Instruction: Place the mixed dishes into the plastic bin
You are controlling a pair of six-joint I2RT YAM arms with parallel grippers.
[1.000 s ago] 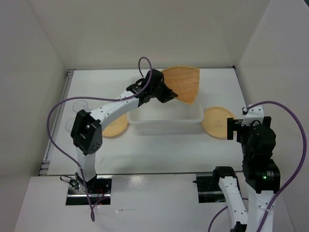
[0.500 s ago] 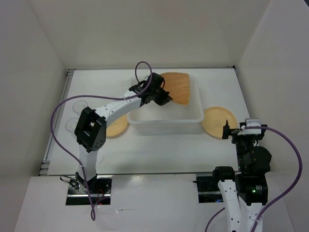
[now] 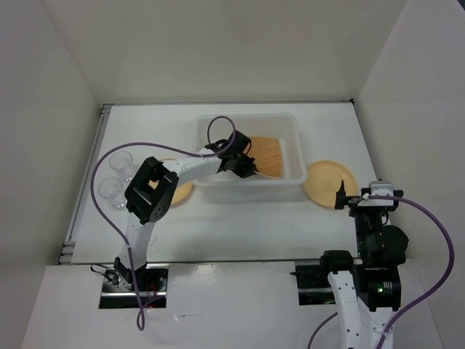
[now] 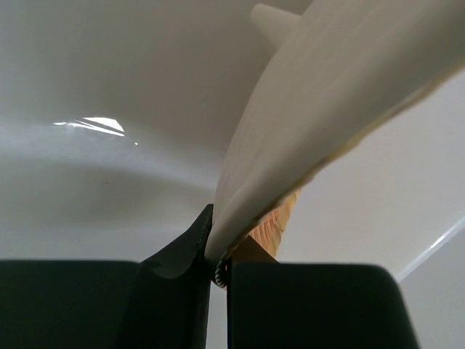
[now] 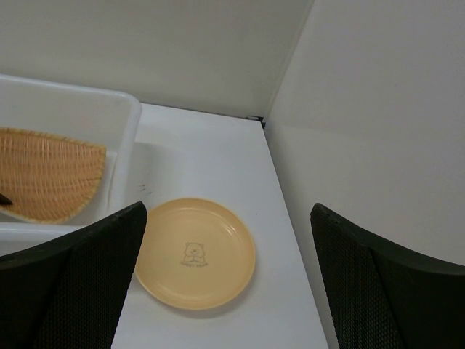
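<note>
Woven plate [image 3: 269,155], tan and rounded-triangular, sits tilted inside the plastic bin [image 3: 251,193]. Its near edge is pinched between the closed jaws of the left pincer [image 3: 245,166]. In the wrist view the black fingers [image 4: 182,291] clamp the rim, and the plate's pale underside rises up and away from them over the bin floor. Behind this pincer, outside the bin's near left corner, one yellow-orange plate [image 3: 178,193] lies partly hidden under the left arm. Two clear glass cups [image 3: 120,161] stand well off to its left, close together. The right pincer [image 3: 362,200] hangs above the table with jaws spread wide and nothing between them. Just ahead of it and below lies the second yellow-orange plate [image 5: 196,251], flat on the table with a small printed figure at its centre, and the bin is to its left.
</note>
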